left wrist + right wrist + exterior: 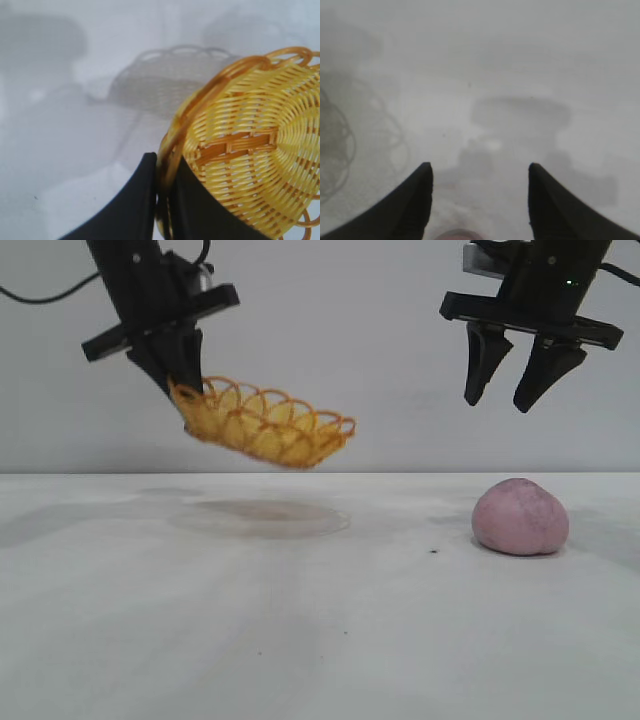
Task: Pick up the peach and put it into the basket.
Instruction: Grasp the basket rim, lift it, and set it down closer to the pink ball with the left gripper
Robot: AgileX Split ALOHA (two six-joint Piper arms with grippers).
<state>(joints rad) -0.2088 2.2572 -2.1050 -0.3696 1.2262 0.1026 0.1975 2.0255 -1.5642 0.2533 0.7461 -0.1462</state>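
- The left gripper (178, 380), in the upper left of the exterior frame, has its fingers pressed together on the near end of the basket's (265, 425) rim; the left wrist view shows the looped rim (172, 150) pinched between the two dark fingers.
- The basket hangs in the air, tilted, its gripped end higher and its free end reaching toward the frame's middle. It touches nothing else, and a faint shadow lies on the table (300, 640) beneath it.
- The peach (520, 517) sits on the table at right of centre, well apart from the basket, with bare tabletop on every side.
- The right gripper (510, 400) hangs in the upper right, above the peach and slightly to its left, its fingers spread apart and holding nothing. Open air separates its tips from the fruit.
- In the right wrist view a sliver of the peach (460, 235) shows at the bottom edge, between the two fingers.
- A broad stretch of clear table lies between basket shadow and peach, and across the whole foreground.
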